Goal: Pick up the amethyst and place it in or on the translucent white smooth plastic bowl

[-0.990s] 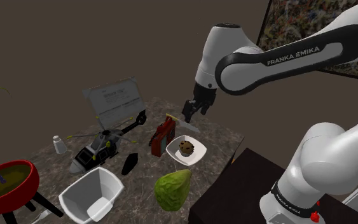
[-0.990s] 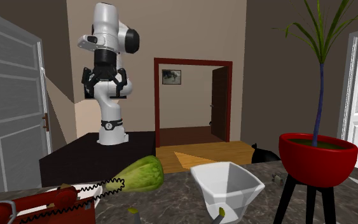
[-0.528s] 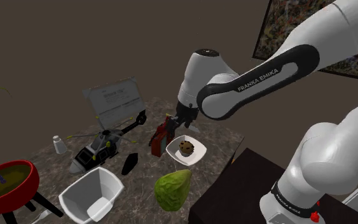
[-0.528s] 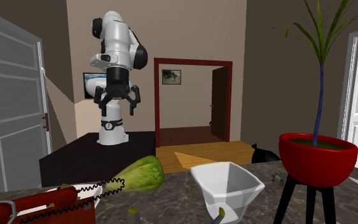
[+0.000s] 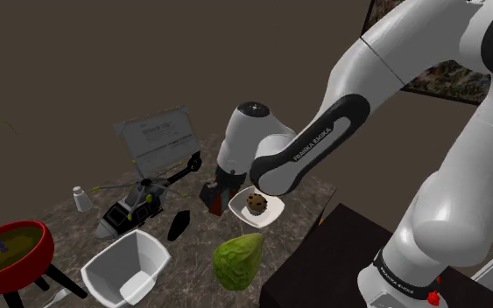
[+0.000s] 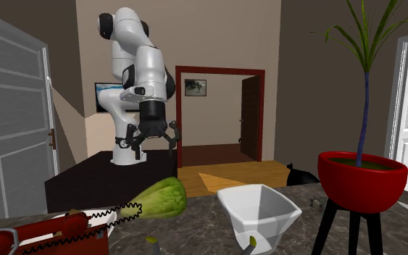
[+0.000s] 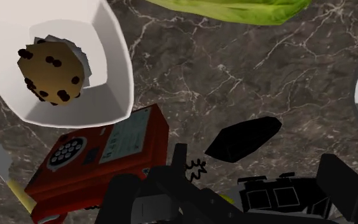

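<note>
- Wrist view: amethyst (image 7: 243, 139) drawn as a black faceted obj., lying flat on the dark marbled bench (image 7: 234, 76). Nothing touches it.
- Same view: amethyst sits ahead of the end effector, btwn the lines of its two fingers. Fingers stand well apart, clamped on nothing.
- Shoulder view: amethyst (image 5: 179, 225) lies btwn the toy helicopter (image 5: 135, 206) and the green leafy lump (image 5: 238, 260), near the far corner of the large white bowl (image 5: 126, 267).
- Large white bowl: square-mouthed w/ tapered walls, upright, near the bench edge. No amethyst in it.
- Second exterior view: end effector (image 6: 153, 141) hangs above the bench, pointing down, fingers spread.
- Shoulder view: arm's wrist is low over the red telephone (image 5: 211, 196), just beside the small white dish (image 5: 271, 210).
- Wrist view: red telephone (image 7: 101, 159) lies beside the amethyst, coiled cord btwn the two. Contact cannot be told.
- Small white dish (image 7: 117, 76) holds a muffin (image 7: 49, 71) w/ dark chips, upright.
- Toy helicopter's dark body shows close under the end effector in the wrist view.
- Other items, shoulder view: red planter (image 5: 8, 258) on a stand at that view's lower left; small white shaker (image 5: 81, 199) and a white card (image 5: 158, 140) at the far side of the bench.
</note>
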